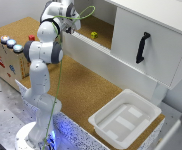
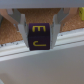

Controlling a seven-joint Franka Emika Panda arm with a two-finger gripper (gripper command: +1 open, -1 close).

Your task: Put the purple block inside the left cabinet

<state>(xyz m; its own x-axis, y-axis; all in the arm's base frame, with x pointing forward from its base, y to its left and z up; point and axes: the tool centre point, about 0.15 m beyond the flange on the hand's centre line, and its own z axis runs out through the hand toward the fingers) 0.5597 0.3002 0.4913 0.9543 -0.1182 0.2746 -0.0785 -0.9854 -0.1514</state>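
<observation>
The purple block (image 2: 39, 36), marked with yellow letters, sits between my gripper's (image 2: 39, 30) grey fingers (image 2: 21, 27), and the gripper is shut on it. Behind the block lies the cork-brown floor (image 2: 10, 32) of the left cabinet, with a white wall (image 2: 45, 62) just under the block. In the exterior view my gripper (image 1: 72, 26) hangs over the low white front wall (image 1: 88, 49) at the left end of the left cabinet (image 1: 105, 27). The block itself is hidden there by the hand.
A small yellow block (image 1: 94, 35) lies on the cabinet's cork floor. To the exterior view's right are the white door with a black handle (image 1: 142, 47) and a shallow white tray (image 1: 126, 117). A cardboard box with buttons (image 1: 10, 50) stands behind the arm.
</observation>
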